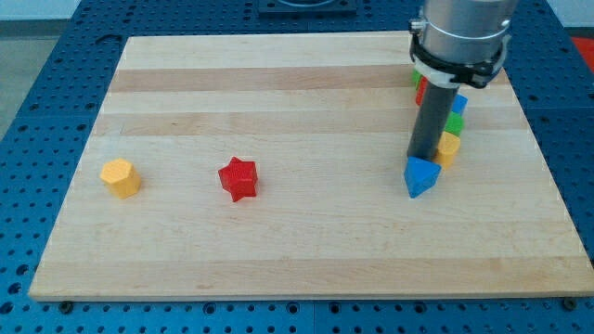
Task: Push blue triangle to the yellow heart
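Observation:
The blue triangle [420, 176] lies on the wooden board at the view's right of centre. My tip [423, 156] stands just above it in the view, touching or nearly touching its upper edge. A yellow block [448, 148], possibly the heart, sits right beside the rod on its right, partly hidden, close to the blue triangle's upper right.
A green block [455, 122], a blue block [458, 105] and a red block [420, 90] cluster behind the rod at the view's upper right. A red star [238, 178] and a yellow hexagon [121, 176] lie on the left half. The board's right edge [548, 167] is near.

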